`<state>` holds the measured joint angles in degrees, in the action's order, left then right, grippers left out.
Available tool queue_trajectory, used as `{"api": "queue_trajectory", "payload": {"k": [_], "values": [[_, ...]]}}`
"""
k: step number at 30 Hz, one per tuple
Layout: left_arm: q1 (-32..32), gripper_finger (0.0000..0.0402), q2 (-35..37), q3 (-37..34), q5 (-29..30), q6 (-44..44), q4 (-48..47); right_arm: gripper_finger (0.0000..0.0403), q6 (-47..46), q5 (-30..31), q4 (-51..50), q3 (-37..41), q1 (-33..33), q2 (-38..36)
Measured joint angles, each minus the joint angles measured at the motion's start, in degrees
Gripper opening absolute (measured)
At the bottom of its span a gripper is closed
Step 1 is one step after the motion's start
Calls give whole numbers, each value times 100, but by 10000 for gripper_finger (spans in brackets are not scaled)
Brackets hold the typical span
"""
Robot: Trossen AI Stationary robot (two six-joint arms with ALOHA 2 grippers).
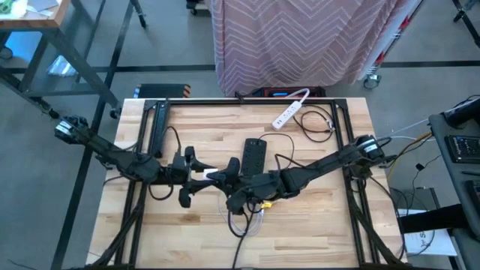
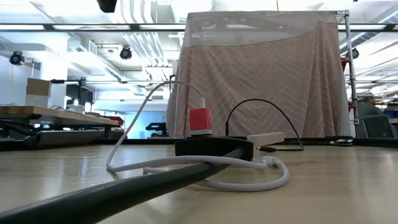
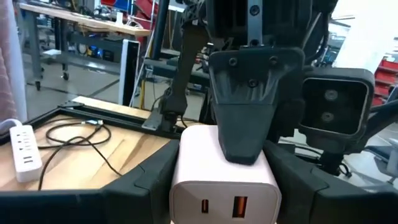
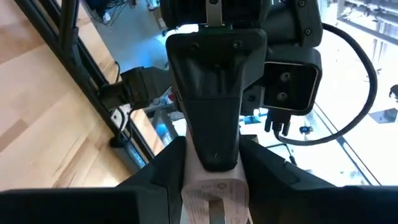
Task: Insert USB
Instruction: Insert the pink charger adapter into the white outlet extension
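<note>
The white USB charger block [image 3: 225,180] sits clamped between the left gripper [image 1: 212,177]'s two dark fingers [image 3: 146,174] above the middle of the wooden table [image 1: 315,225], its two ports facing the left wrist camera. In the right wrist view the same white block [image 4: 214,193] shows its label. The right gripper [image 1: 229,174] meets it head on from the opposite side, and one of its fingers [image 3: 245,124] lies over the top of the block; whether it is clamping I cannot tell. Both arms stretch inward from the table's outer edges, nearly level, wrists facing each other. A black power strip [image 1: 253,156] lies just behind the grippers, a white power strip [image 1: 290,110] near the far edge, and a looped white cable [image 2: 205,165] on the tabletop
</note>
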<state>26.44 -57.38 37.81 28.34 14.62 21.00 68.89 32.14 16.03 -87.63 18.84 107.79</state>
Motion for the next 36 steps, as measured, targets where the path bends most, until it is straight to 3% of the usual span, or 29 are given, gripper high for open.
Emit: {"api": "queue_trajectory", "payload": {"k": [8,16,20,26,32,36], "values": [[-13,210,-2,-95,54,-857,483,108,-1155,193,321,6,23,4],[133,241,-9,-311,-88,-1865,1064,106,-2625,-116,221,4,49,13],[158,244,-9,-313,-448,-1971,1076,106,-2872,-117,181,2,94,13],[160,236,-31,-335,-1175,-2284,1066,106,-4019,-155,-300,-1,149,-3],[182,231,-44,-350,-1361,-2453,829,106,-5273,-91,-1229,-2,237,-75],[202,231,-46,-352,-1779,-2546,778,106,-5634,-23,-1439,17,451,-195]]}}
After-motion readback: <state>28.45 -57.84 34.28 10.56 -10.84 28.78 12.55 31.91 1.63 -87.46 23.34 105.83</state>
